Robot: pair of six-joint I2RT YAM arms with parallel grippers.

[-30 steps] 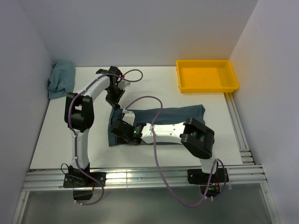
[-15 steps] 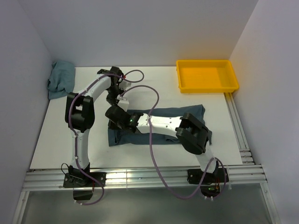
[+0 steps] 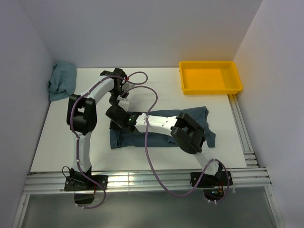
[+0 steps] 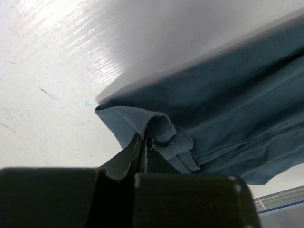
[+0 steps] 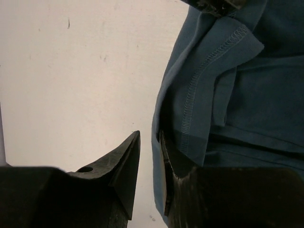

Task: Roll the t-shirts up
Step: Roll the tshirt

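Done so far: t-shirt point(image 3: 126, 140) folded into a long flat strip, in the middle of the white table point(image 3: 57, 137), near the yellow tray point(image 3: 210, 77) but not in it; no roll begun. Pinched tight at the strip's left corner by the left gripper point(image 4: 143, 140); met at the same end by the right gripper point(image 5: 149, 135), fingers a little apart round the hem; can't tell if squeezing. Left to do: rolling the whole strip; then maybe the crumpled cloth point(image 3: 61, 80) in the far corner.
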